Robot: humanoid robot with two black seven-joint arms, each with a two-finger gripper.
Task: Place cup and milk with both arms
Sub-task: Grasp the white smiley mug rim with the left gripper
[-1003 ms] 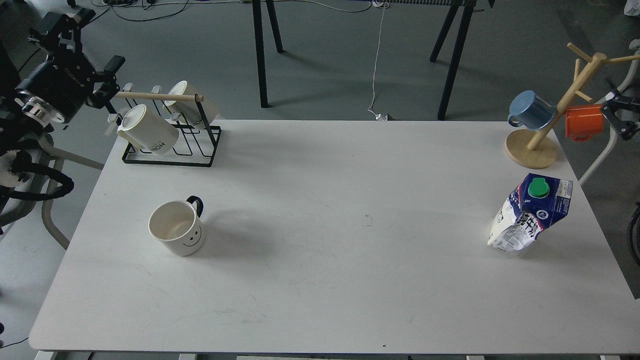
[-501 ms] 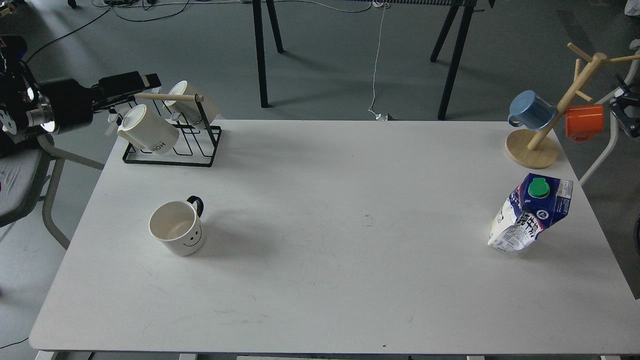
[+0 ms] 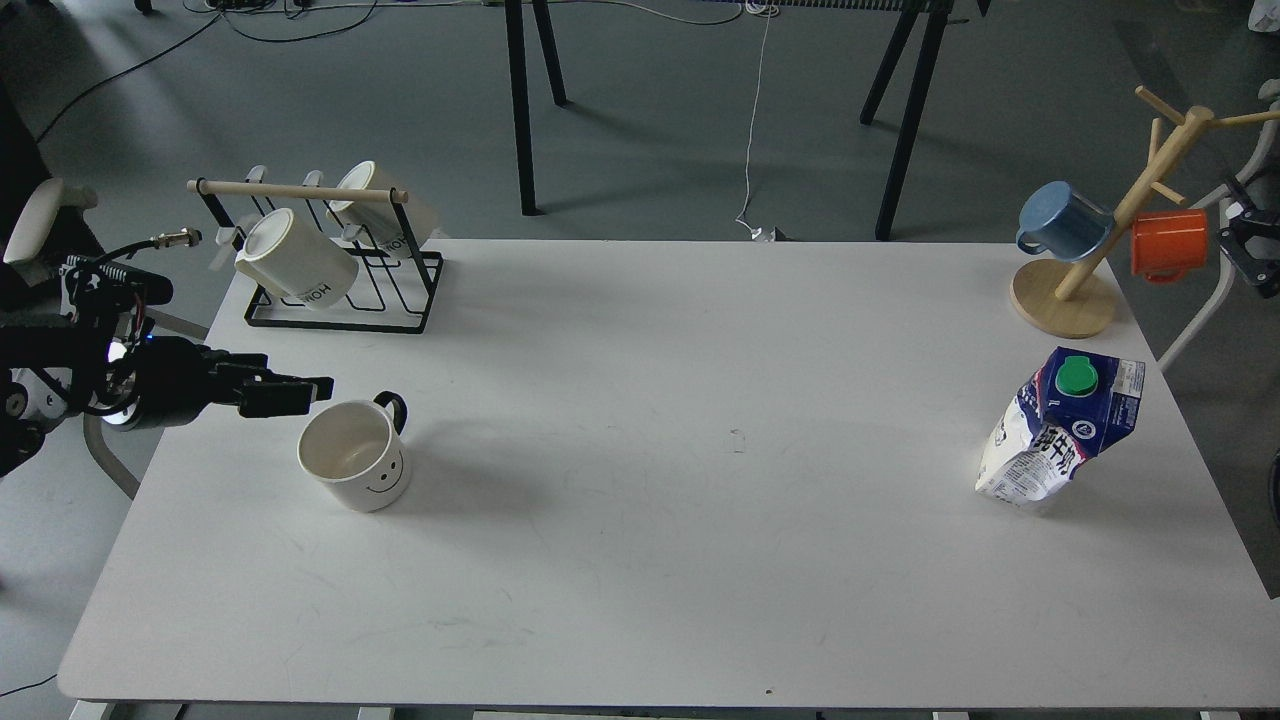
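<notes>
A white cup (image 3: 353, 468) with a smiley face and a black handle stands upright on the left part of the white table (image 3: 640, 560). A blue and white milk carton (image 3: 1062, 427) with a green cap stands, crumpled and leaning, on the right part. My left gripper (image 3: 305, 391) comes in low from the left, its tips just above and left of the cup's rim; its fingers overlap and their gap does not show. My right gripper (image 3: 1248, 245) shows only partly at the right edge, beyond the table and to the right of the orange mug.
A black wire rack (image 3: 345, 290) with a wooden bar holds two white mugs at the back left. A wooden mug tree (image 3: 1095, 255) with a blue mug (image 3: 1062, 220) and an orange mug (image 3: 1168, 243) stands at the back right corner.
My left gripper has swung down from beside the rack's wooden bar to about rim height next to the cup. The right gripper has drawn back slightly towards the right edge. Cup and carton have not moved.
</notes>
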